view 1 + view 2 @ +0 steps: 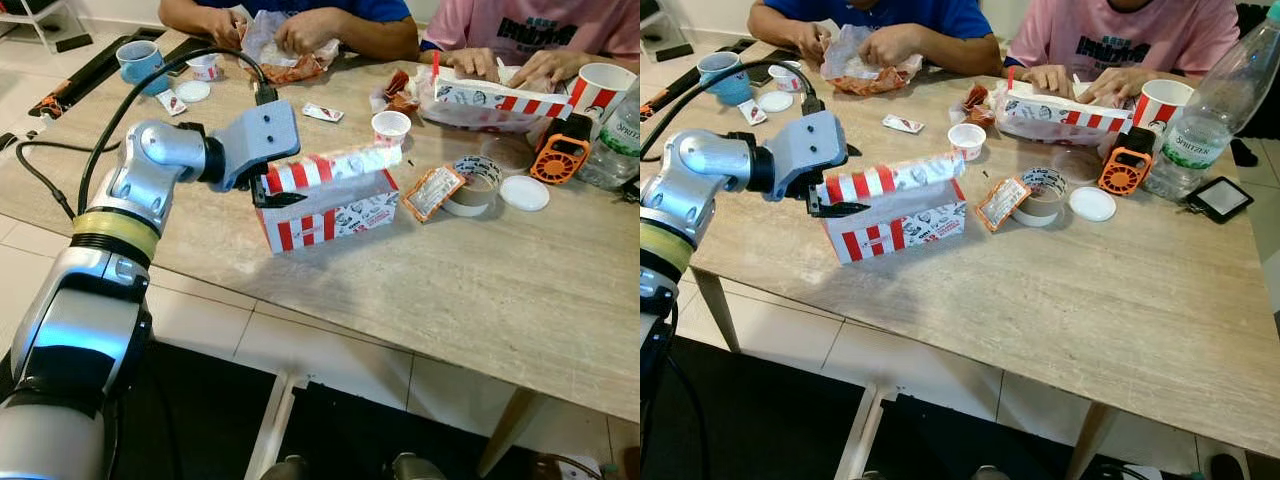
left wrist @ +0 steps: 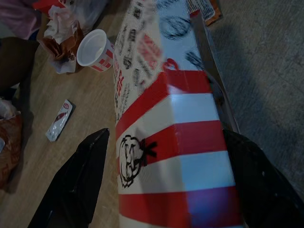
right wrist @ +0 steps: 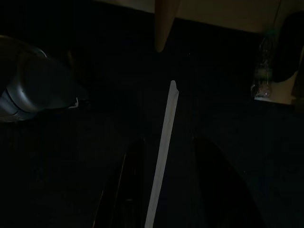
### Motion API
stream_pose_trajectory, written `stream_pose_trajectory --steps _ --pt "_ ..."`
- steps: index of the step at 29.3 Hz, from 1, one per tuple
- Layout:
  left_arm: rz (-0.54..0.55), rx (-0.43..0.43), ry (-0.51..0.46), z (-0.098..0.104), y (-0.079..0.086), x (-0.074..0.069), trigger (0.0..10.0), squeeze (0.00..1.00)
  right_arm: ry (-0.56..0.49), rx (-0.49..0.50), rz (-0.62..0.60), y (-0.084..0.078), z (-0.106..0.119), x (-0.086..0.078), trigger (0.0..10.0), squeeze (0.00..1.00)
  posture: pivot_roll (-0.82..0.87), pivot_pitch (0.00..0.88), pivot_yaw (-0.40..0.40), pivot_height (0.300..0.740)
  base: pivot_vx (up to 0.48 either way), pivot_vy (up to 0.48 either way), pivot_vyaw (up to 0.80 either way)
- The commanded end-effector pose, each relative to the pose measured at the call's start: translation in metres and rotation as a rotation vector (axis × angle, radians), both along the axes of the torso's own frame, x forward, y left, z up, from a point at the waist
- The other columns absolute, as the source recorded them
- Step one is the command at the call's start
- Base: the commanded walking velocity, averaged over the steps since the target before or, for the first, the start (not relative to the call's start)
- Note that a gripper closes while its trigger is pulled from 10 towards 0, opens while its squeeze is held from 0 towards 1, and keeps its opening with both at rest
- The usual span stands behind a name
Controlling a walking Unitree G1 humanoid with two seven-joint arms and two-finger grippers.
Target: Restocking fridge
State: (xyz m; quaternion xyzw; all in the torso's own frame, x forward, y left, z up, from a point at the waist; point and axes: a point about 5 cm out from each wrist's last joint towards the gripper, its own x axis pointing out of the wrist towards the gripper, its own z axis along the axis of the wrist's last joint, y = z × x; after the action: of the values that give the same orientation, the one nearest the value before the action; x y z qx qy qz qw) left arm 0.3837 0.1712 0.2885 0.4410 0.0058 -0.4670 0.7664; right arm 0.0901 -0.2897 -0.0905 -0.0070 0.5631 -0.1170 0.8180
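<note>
Here left pincer [image 1: 268, 192] open around striped box [image 1: 330, 205] end (fingertips visible); right pincer [image 3: 164, 190] dim, grip unclear.

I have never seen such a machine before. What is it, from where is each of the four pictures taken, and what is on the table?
It is a walking humanoid robot with two silver arms, each ending in two black fingers. The two wide pictures come from cameras on its head, looking down at a table. The other two come from cameras on its wrists.

The left gripper is at one end of a red-and-white striped food box; in the left wrist picture a finger stands on each side of that box, not gripping it. The right wrist picture is dark; its arm hangs idle below the table.

Also on the table: a tape roll, small paper cup, orange device, water bottle and blue mug. Two people sit eating on the far side.
</note>
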Motion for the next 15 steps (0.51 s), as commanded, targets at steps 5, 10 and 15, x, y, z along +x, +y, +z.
stream_pose_trajectory --steps 5,10,15 --pt "-0.041 0.034 0.016 0.0 -0.008 0.001 10.0 0.0 0.011 0.001 0.007 0.001 -0.002 -0.006 10.0 0.0 -0.09 0.205 0.049 0.74 0.0 0.0 0.0" --pt "-0.052 0.042 0.113 -0.011 -0.007 0.002 10.0 0.0 0.008 0.002 0.009 0.003 -0.002 -0.004 10.0 0.0 -0.09 0.204 0.053 0.74 0.0 0.0 0.0" --pt "-0.037 0.026 0.154 -0.013 -0.005 0.003 10.0 0.0 0.007 0.003 0.012 0.004 -0.002 -0.004 10.0 0.0 -0.09 0.202 0.053 0.74 0.0 0.0 0.0"
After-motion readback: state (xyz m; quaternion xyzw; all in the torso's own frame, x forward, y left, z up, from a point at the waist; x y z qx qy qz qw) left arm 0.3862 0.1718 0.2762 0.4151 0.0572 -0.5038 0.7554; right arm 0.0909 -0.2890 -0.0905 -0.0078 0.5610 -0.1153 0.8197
